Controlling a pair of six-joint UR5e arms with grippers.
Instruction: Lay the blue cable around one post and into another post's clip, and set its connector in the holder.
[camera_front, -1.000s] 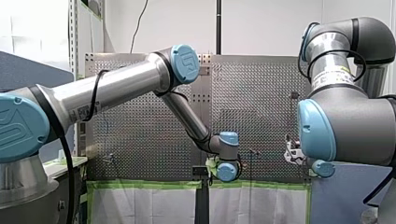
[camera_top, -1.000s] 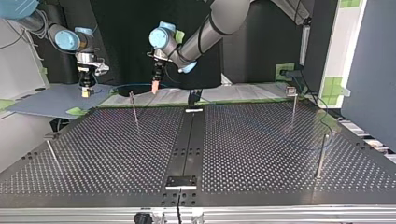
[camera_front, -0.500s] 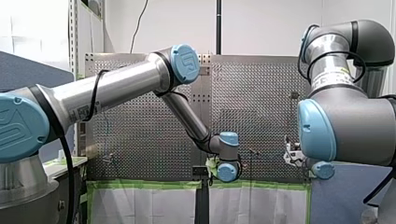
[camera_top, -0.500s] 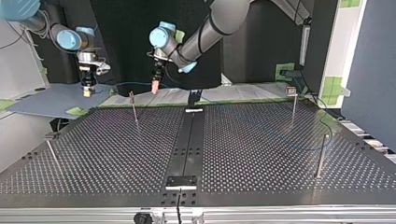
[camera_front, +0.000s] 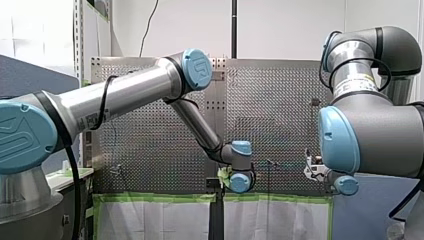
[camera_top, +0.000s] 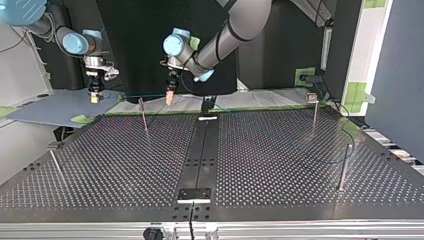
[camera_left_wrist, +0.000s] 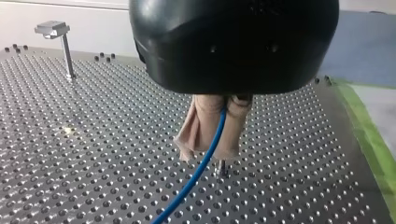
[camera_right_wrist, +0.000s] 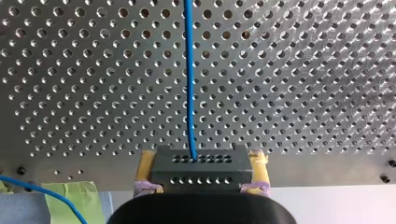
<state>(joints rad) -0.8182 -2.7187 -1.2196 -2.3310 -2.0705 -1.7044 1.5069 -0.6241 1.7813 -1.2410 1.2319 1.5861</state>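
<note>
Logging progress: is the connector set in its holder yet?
Not yet. The connector sits clamped between my right gripper's yellow pads, blue cable leading from it.

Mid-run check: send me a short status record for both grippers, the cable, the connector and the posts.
Left gripper: beige pads shut on blue cable, above table
Right gripper: yellow pads shut on connector, cable leaving its face
Cable run: spans between both grippers in the top view; more lies on the table toward that view's right
Posts: four upright; whether the cable rounds one, cannot tell
Connector placement: not set down; held in right gripper
</note>
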